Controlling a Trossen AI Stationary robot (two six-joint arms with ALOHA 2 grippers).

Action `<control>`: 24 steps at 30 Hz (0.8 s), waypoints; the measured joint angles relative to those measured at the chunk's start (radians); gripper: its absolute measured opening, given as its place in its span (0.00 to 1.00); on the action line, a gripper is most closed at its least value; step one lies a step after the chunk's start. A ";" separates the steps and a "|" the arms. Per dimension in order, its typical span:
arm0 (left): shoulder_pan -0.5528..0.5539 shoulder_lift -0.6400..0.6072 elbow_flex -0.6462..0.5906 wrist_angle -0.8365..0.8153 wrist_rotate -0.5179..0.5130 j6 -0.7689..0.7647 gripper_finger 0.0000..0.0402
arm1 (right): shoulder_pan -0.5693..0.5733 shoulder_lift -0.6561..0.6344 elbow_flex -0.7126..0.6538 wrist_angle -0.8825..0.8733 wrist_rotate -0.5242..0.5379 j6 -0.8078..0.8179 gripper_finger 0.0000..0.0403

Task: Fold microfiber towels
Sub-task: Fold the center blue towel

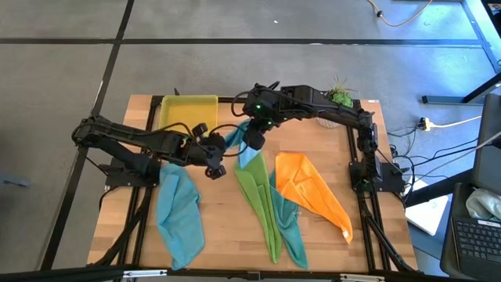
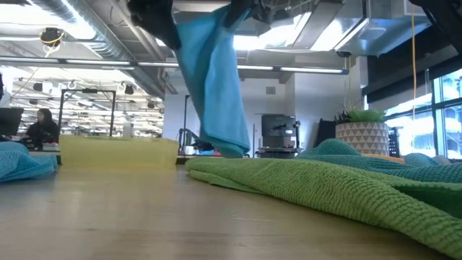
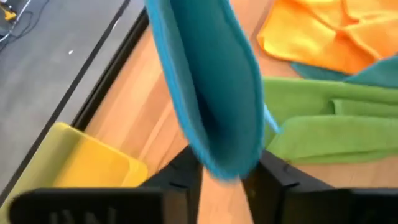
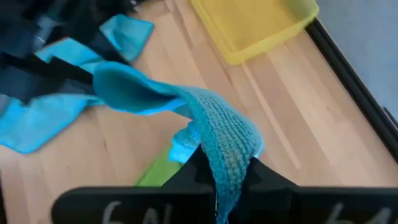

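Two hands on one light blue towel [image 1: 237,138], right hand [image 1: 252,143] pinching it, left hand [image 1: 215,166] closing around it

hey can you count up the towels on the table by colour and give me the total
Light blue towels: 2, one lifted between the left gripper and right gripper, one lying on the table's left side
Lime green towel: 1
Teal towel: 1, partly under the green one
Orange towel: 1
Total: 5 towels
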 joint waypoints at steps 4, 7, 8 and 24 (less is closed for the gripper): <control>-0.022 0.000 0.000 -0.030 -0.001 -0.001 0.08 | -0.006 0.000 0.000 -0.022 0.001 -0.013 0.02; -0.032 -0.006 0.000 -0.028 -0.002 -0.010 0.01 | -0.006 0.000 0.000 -0.021 0.000 -0.015 0.02; -0.033 -0.007 0.000 -0.026 -0.003 -0.023 0.01 | -0.005 0.000 0.000 -0.020 0.000 -0.015 0.02; -0.044 -0.013 0.043 0.044 0.015 -0.099 0.28 | -0.007 0.000 0.000 -0.019 -0.002 0.003 0.02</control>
